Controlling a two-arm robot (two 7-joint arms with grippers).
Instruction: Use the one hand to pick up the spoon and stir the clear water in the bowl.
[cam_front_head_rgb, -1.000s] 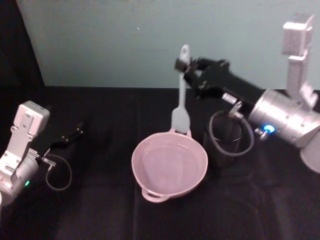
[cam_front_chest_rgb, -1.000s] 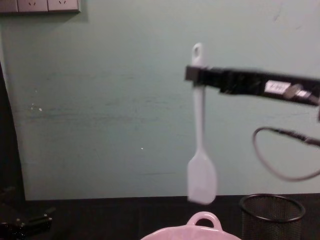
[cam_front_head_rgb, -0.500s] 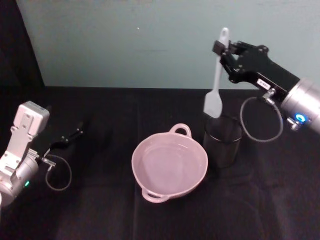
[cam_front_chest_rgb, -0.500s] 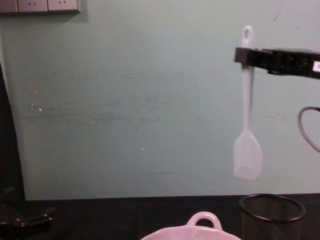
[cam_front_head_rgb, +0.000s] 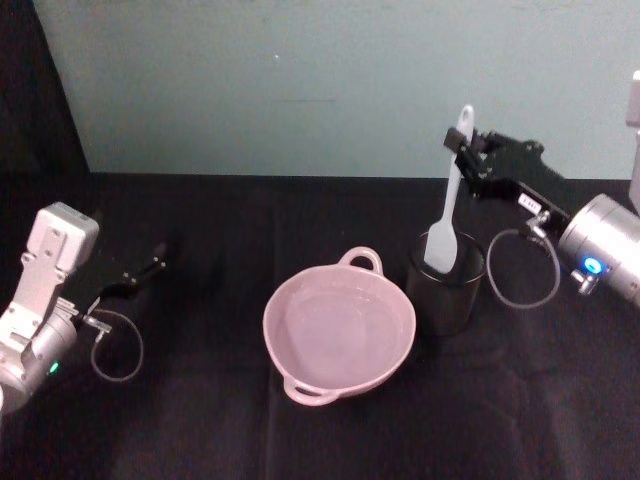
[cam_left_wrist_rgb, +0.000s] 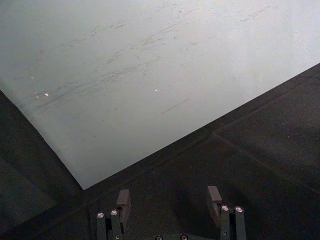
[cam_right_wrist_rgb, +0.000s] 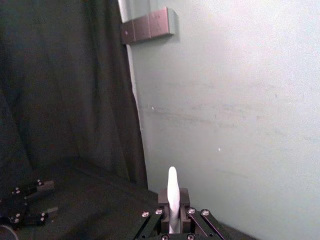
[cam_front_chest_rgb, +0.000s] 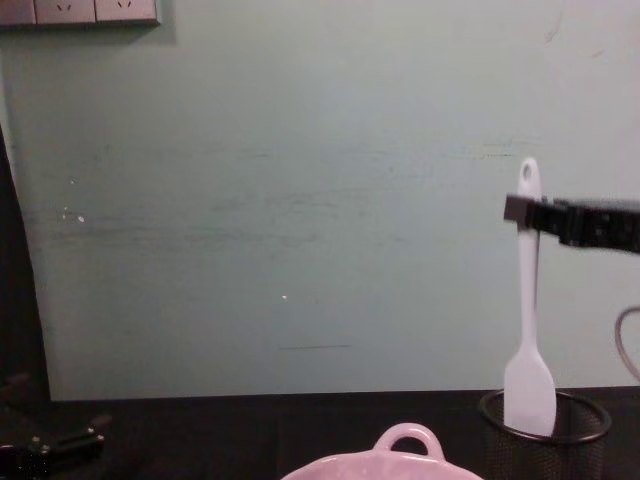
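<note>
I have the spoon (cam_front_head_rgb: 448, 206) hanging upright with its blade just inside the mouth of the black wire-mesh cup (cam_front_head_rgb: 446, 293), which stands just beside the bowl (cam_front_head_rgb: 339, 328) on the bowl's right. The right gripper (cam_front_head_rgb: 466, 152) is clamped on the upper handle, just below the small oval hole; from the right wrist view the handle tip stands up between the closed jaws. The bowl sits apart from the spoon, with water in it and nothing else. My judgement of the risks from here: the blade is over the right vessel for putting the spoon away — any descent now puts the spoon into the cup, not the water, so stirring in the bowl would first need a lift clear of the cup and a shift toward the bowl. The blade is close to the cup's rim; a sideways move before lifting clear could catch the mesh and tip or drag the cup into the bowl, spilling water. The grip is high on a long, slim handle, so the blade may swing or the handle pivot in the jaws under a side load. The cable loop (cam_front_head_rgb: 523, 266) hanging from the right wrist lies near the cup and could snag it. The left gripper (cam_left_wrist_rgb: 170, 203) is parked well to the left of the bowl, jaws apart, holding nothing.
</note>
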